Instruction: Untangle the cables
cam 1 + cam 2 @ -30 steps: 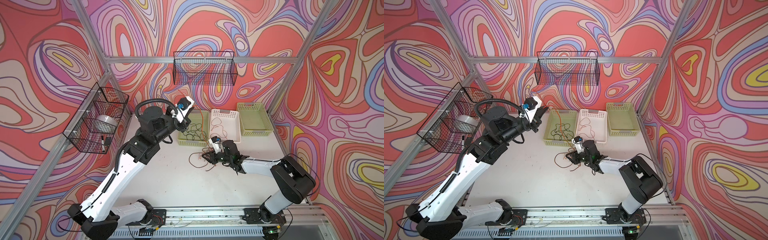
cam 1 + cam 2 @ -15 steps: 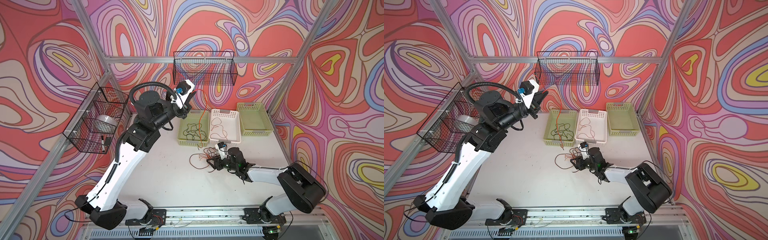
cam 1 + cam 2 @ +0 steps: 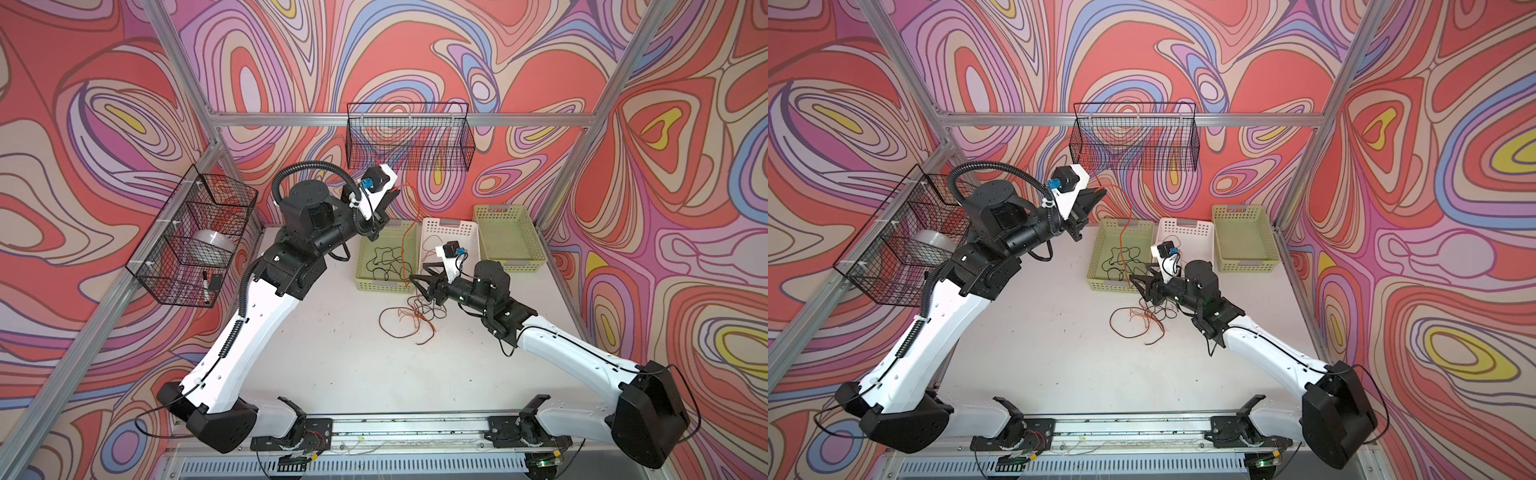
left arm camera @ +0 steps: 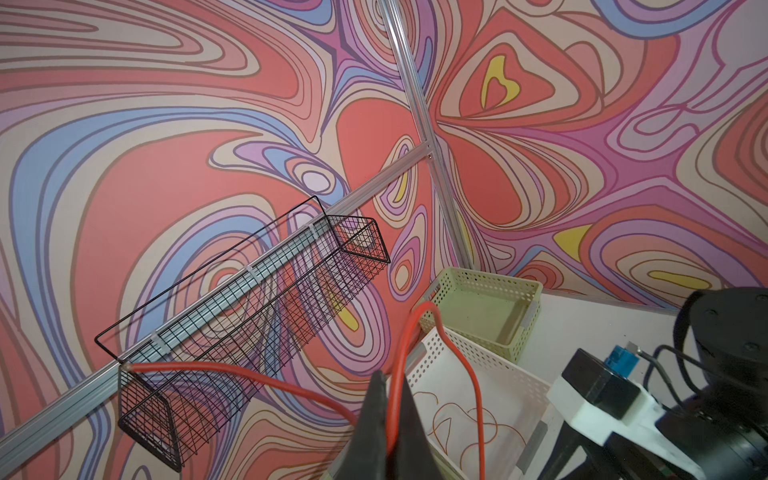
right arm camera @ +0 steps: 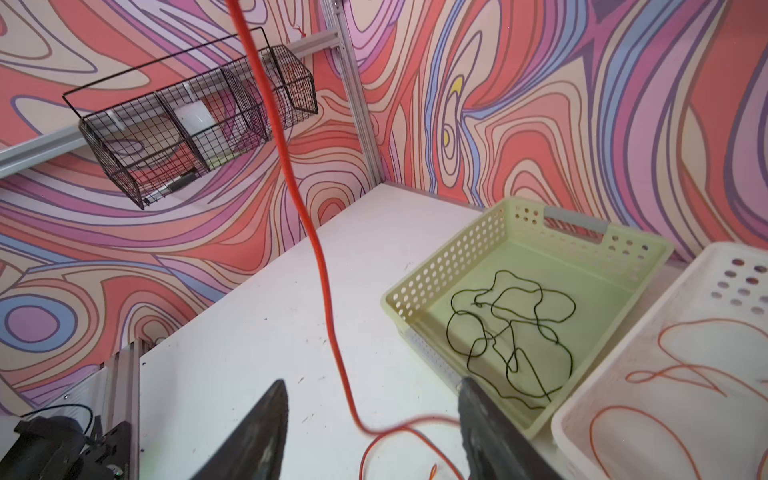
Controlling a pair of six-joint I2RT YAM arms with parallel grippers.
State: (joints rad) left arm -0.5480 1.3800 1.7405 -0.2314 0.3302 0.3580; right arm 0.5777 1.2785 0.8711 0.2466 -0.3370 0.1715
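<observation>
My left gripper (image 3: 392, 192) (image 3: 1099, 192) is raised high near the back wall, shut on an orange cable (image 4: 415, 324). That cable arcs out of the left gripper (image 4: 390, 386) and hangs down (image 3: 404, 249) past the left green basket to a loose tangle of orange and brown cables (image 3: 409, 320) (image 3: 1138, 322) on the table. My right gripper (image 3: 415, 277) (image 3: 1136, 279) hovers open well above the tangle. The orange cable (image 5: 320, 257) runs slack between the right gripper's (image 5: 374, 382) spread fingers. A dark cable (image 5: 511, 332) lies in the left green basket (image 3: 362, 266). A thin orange cable (image 5: 665, 374) lies in the white basket (image 3: 473, 232).
A second green basket (image 3: 536, 249) stands at the back right. A black wire basket (image 3: 409, 137) hangs on the back wall just behind my left gripper. Another wire basket (image 3: 195, 241) on the left wall holds a white roll and a marker. White table (image 3: 332, 353).
My left arm has lifted the orange cable higher, toward the back wall. My right gripper has opened, and it has risen off the tangle.
</observation>
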